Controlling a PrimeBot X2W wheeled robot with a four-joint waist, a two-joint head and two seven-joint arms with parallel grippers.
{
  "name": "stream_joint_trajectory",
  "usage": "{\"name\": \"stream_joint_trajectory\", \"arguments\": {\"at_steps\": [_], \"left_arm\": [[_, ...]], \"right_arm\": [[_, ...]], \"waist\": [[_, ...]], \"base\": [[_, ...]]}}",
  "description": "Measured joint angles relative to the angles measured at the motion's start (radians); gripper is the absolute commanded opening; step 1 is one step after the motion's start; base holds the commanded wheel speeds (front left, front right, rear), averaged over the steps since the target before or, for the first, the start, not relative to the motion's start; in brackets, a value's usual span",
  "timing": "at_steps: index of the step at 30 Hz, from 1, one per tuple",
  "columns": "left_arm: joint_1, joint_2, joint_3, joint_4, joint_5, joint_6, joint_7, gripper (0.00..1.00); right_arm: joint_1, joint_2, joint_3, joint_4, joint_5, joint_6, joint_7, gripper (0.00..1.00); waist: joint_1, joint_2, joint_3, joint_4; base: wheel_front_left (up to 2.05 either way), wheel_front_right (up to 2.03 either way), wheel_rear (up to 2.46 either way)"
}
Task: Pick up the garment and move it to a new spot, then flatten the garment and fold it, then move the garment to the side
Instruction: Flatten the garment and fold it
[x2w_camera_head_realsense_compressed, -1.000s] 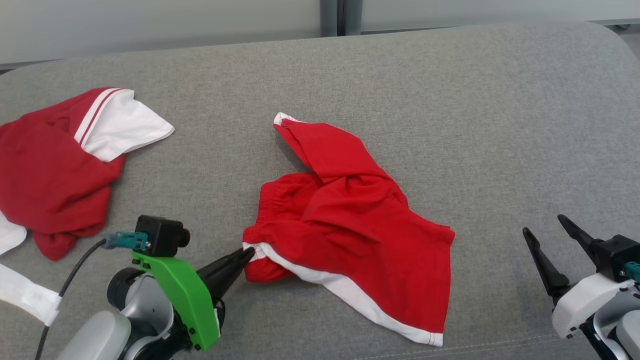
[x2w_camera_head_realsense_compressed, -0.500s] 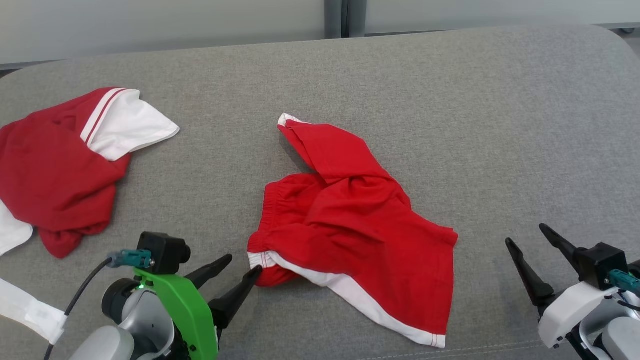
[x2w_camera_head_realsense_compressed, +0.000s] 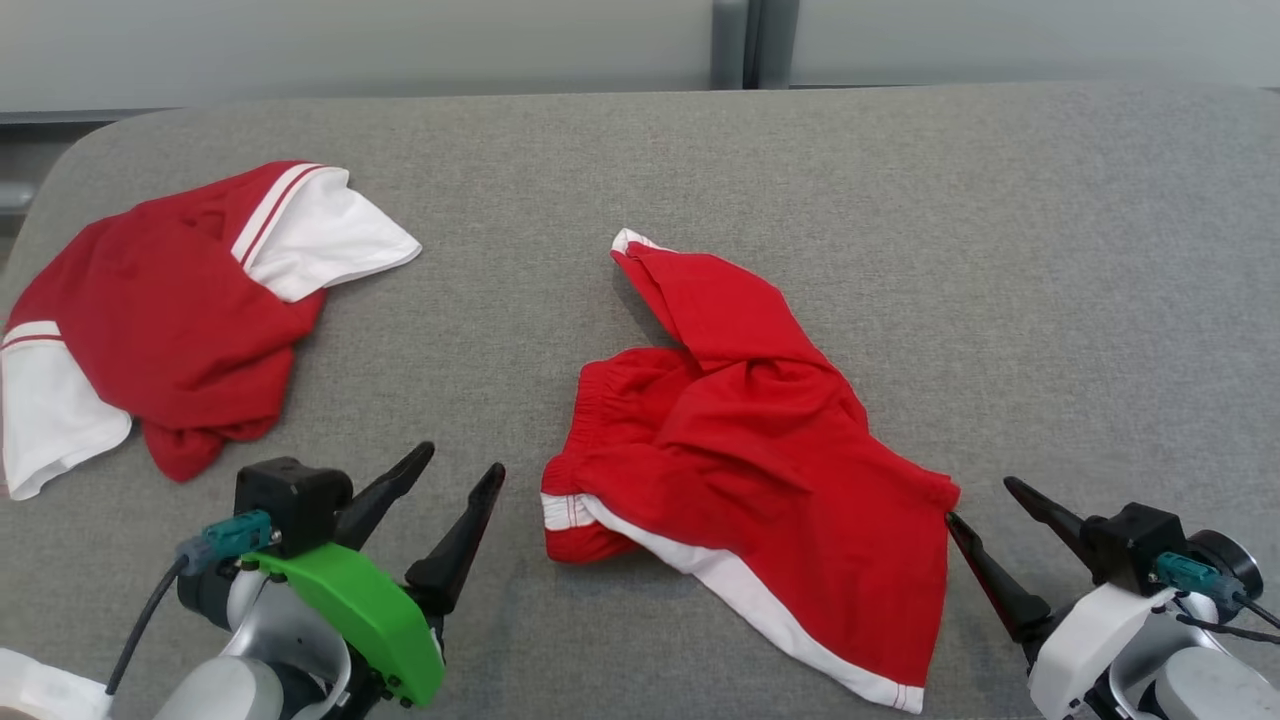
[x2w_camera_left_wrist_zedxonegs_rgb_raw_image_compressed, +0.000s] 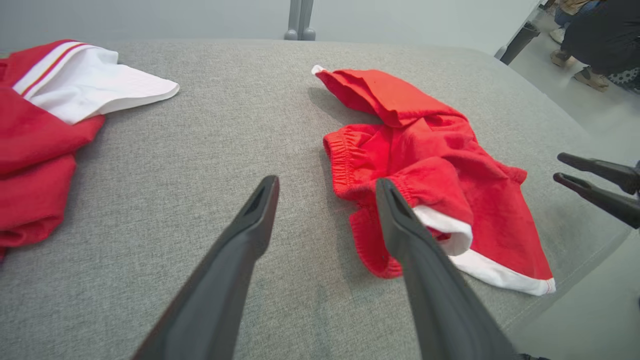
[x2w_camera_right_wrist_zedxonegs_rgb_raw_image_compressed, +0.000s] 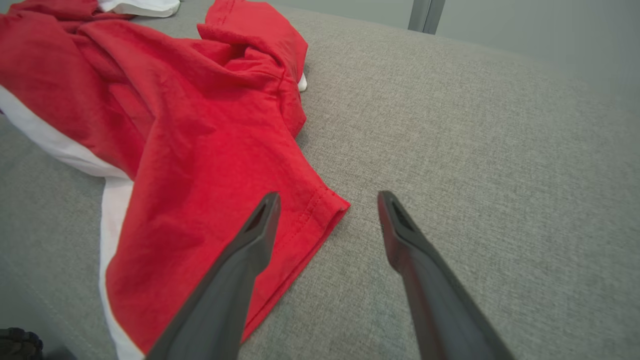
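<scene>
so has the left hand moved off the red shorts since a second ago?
Yes. The left hand opened and backed leftward off the crumpled red shorts' white-trimmed corner; grey surface shows between them.

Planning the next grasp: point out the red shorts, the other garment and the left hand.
red shorts (x2w_camera_head_realsense_compressed: 760, 460): head view, middle of the cloth.
other garment (x2w_camera_head_realsense_compressed: 170, 320): head view, its red body.
left hand (x2w_camera_head_realsense_compressed: 462, 458): head view, between fingertips.
</scene>
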Motion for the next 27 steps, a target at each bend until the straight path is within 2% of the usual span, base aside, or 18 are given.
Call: {"name": "stream_joint_trajectory", "arguments": {"at_steps": [6,14,15,16,17,21,27], "left_arm": [[0.002,-0.050,0.005,-0.044,0.067,0.041,-0.108,1.00],[0.043,-0.075,0.032,-0.050,0.113,0.076,-0.203,1.00],[0.050,-0.077,0.033,-0.048,0.117,0.080,-0.213,1.00],[0.054,-0.082,0.036,-0.047,0.117,0.085,-0.222,1.00],[0.057,-0.083,0.037,-0.046,0.117,0.086,-0.228,1.00],[0.078,-0.087,0.053,-0.039,0.117,0.088,-0.254,1.00],[0.091,-0.107,0.056,-0.028,0.117,0.094,-0.282,1.00]], "right_arm": [[-0.017,0.005,0.011,0.067,0.005,0.001,0.046,1.00],[-0.067,0.036,0.011,0.137,0.020,0.009,0.081,1.00],[-0.075,0.040,0.010,0.146,0.022,0.009,0.083,0.44],[-0.084,0.045,0.009,0.152,0.027,0.011,0.083,0.24],[-0.095,0.049,0.011,0.157,0.027,0.017,0.085,0.00],[-0.146,0.045,0.013,0.172,0.027,0.027,0.100,0.00],[-0.265,-0.013,0.008,0.188,0.013,0.043,0.128,0.00]], "waist": [[0.0000,0.0000,0.002,0.047],[0.0000,0.0000,0.017,0.103],[0.0000,0.0000,0.020,0.110],[0.0000,0.0000,0.023,0.116],[0.0000,0.0000,0.027,0.123],[0.0000,0.0000,0.045,0.145],[0.0000,0.0000,0.069,0.161]], "base": [[0.00,0.00,0.00],[0.00,0.00,0.00],[0.00,0.00,0.00],[0.00,0.00,0.00],[0.00,0.00,0.00],[0.00,0.00,0.00],[0.00,0.00,0.00]]}}
